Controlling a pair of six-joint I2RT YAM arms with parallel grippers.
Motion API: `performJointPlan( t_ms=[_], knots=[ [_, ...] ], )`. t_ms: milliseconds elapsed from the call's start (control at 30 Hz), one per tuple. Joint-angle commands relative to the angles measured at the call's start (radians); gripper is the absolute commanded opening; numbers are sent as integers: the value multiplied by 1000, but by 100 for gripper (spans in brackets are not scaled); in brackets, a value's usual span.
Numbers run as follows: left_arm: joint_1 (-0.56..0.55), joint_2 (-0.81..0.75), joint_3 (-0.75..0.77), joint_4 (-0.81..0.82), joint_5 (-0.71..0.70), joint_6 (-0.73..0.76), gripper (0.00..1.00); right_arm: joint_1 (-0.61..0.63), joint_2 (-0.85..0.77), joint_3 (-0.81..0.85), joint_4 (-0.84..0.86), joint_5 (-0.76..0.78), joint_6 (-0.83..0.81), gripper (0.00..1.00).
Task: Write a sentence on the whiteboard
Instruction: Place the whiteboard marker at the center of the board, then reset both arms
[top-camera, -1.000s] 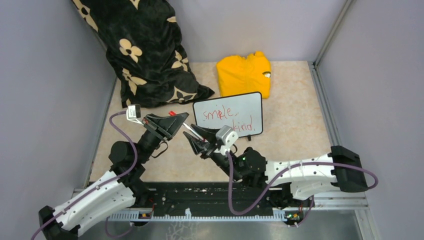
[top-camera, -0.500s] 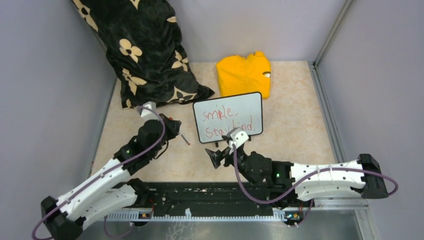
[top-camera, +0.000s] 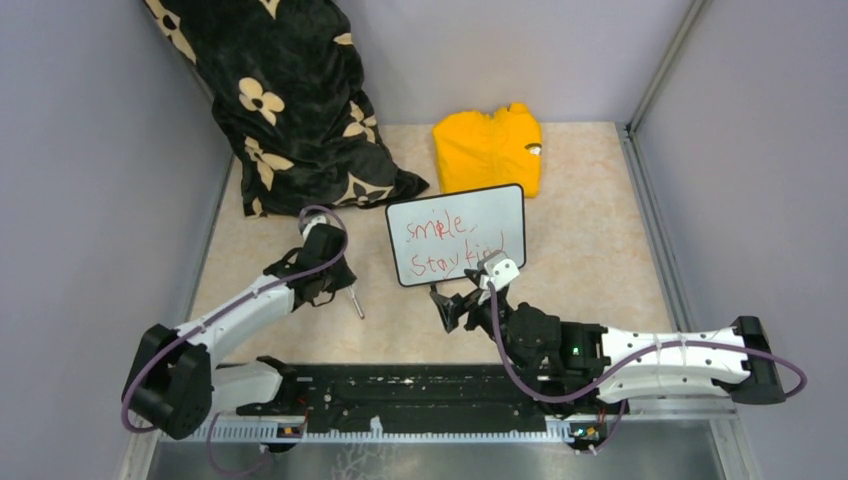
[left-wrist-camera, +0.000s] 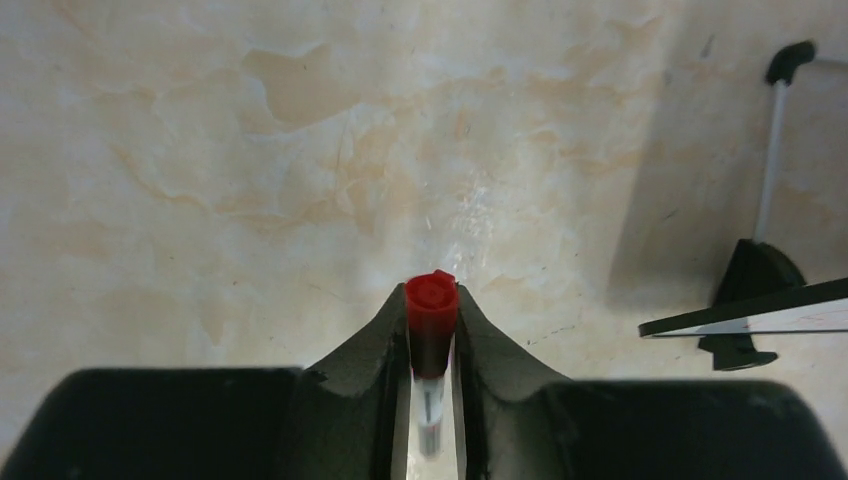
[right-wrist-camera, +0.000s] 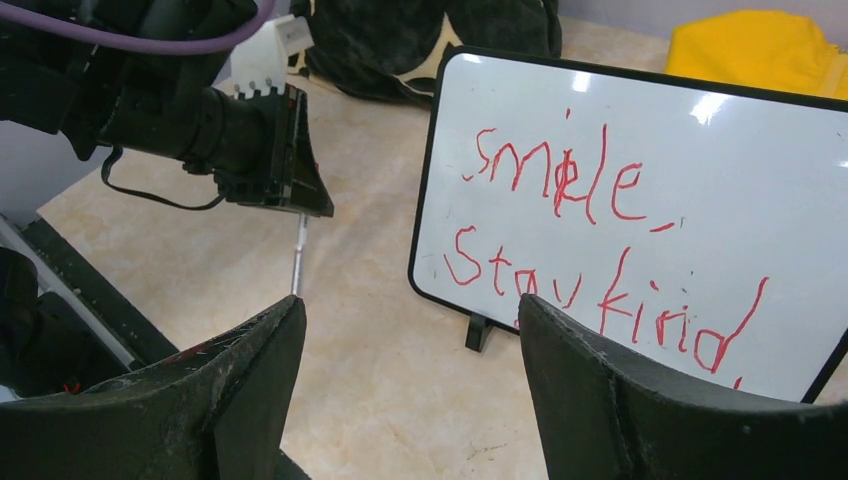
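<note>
Beige marbled tabletop (top-camera: 600, 260), lilac walls (top-camera: 90, 150), whiteboard (top-camera: 495, 212) upright

Beige, marble-patterned table (top-camera: 590, 250), enclosed on three sides by pale lilac panels. Far left corner: a heap of black flowered fabric (top-camera: 290, 110), rising against the wall. Far centre: a folded yellow garment (top-camera: 488, 148), lying flat. Just in front of it, near the middle: the whiteboard (top-camera: 490, 212), standing tilted on small black feet (right-wrist-camera: 479, 332); whether board and garment touch cannot be told
</note>
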Motion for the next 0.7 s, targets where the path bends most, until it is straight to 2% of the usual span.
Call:
performJointPlan(
  t_ms=[0, 133, 367, 533, 667],
  knots=[
    [8, 60, -12, 49, 50, 22, 28, -10, -7, 23, 10, 17, -1, 76],
    [18, 90, -11, 80, 41, 34, 44, -9, -17, 17, 2, 24, 6, 76],
    [23, 97, -7, 73, 38, 33, 67, -10, -33, 22, -19, 40, 7, 76],
    [24, 45, 48, -34, 10, 3, 84, -10, -41, 26, -26, 45, 4, 76],
    [23, -19, 98, -120, -22, -28, 94, -10, -41, 29, -26, 53, -2, 76]
  ],
)
